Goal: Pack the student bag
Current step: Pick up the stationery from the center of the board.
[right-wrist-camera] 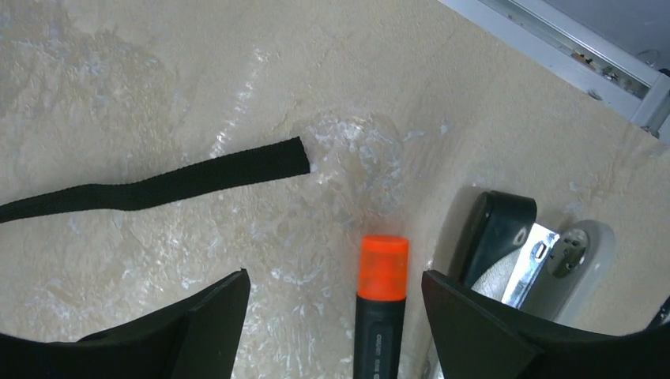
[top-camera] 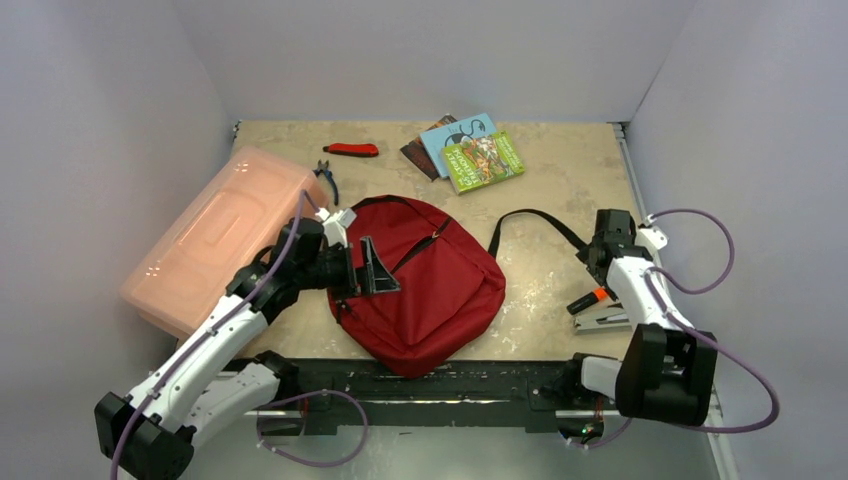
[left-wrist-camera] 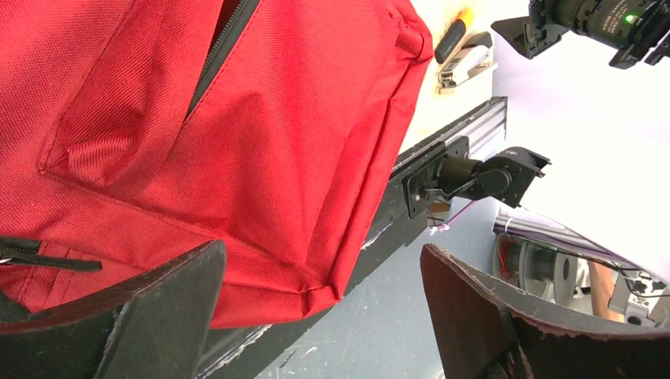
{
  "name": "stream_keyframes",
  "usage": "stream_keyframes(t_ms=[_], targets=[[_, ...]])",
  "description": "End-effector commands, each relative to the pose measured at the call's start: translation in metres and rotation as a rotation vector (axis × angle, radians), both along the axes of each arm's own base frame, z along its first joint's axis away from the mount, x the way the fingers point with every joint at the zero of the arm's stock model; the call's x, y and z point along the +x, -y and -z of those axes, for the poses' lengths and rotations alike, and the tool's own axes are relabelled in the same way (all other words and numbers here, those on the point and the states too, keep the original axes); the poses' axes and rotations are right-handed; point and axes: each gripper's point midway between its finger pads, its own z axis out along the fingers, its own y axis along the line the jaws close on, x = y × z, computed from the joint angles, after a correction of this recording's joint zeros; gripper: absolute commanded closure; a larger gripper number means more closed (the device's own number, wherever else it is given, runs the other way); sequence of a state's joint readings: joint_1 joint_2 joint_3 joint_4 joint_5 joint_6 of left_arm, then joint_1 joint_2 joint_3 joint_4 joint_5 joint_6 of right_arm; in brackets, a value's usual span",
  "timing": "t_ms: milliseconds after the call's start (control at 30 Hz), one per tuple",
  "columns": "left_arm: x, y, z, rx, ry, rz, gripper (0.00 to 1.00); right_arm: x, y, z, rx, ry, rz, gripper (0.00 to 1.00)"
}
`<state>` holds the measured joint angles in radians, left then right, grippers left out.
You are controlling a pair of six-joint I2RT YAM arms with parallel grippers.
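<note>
left gripper (top-camera: pixel 376 267) stands wide, holding nothing, over the left edge of the student bag (top-camera: pixel 430 290), which lies mid-table toward the near edge. right gripper (right-wrist-camera: pixel 336 278) is also wide and empty, above an orange-capped marker (right-wrist-camera: pixel 382 304) just left of a stapler (right-wrist-camera: pixel 506 245). the bag's black strap (right-wrist-camera: pixel 158 185) ends near the marker. print on the marker's barrel is too small to read.

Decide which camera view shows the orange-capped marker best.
Right wrist: the marker lies close and sharp, cap clear, beside the stapler. The top view shows it small. The left wrist shows it tiny and blurred at the top edge.
</note>
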<state>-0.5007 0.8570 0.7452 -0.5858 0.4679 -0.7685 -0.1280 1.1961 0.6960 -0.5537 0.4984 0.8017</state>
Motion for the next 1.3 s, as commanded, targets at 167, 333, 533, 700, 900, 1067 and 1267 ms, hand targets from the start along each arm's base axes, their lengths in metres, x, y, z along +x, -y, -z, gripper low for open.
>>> stream_keyframes(t_ms=[167,333,533,700,900,1067,1267], targets=[[0.009,0.012,-0.015,-0.048,-0.022,-0.015,0.06,0.013,0.009,0.024,0.101,0.035,0.002,0.39],[0.011,0.014,-0.014,-0.040,-0.032,-0.013,0.06,0.005,0.002,0.028,0.134,0.038,0.015,0.34],[0.013,0.016,-0.013,-0.030,-0.035,-0.007,0.05,-0.008,-0.003,0.038,0.169,-0.010,0.062,0.31],[0.014,0.017,-0.012,-0.033,-0.033,-0.002,0.05,-0.013,-0.005,0.049,0.183,-0.067,0.061,0.33],[0.013,0.017,-0.005,-0.041,-0.023,0.001,0.05,-0.008,-0.010,0.052,0.205,-0.059,0.024,0.41],[0.013,0.015,0.000,-0.041,0.000,-0.009,0.05,0.005,-0.019,0.053,0.232,-0.039,-0.058,0.64],[0.010,0.001,0.005,-0.011,0.055,-0.055,0.05,0.033,-0.039,0.023,0.201,0.124,-0.229,0.89]])
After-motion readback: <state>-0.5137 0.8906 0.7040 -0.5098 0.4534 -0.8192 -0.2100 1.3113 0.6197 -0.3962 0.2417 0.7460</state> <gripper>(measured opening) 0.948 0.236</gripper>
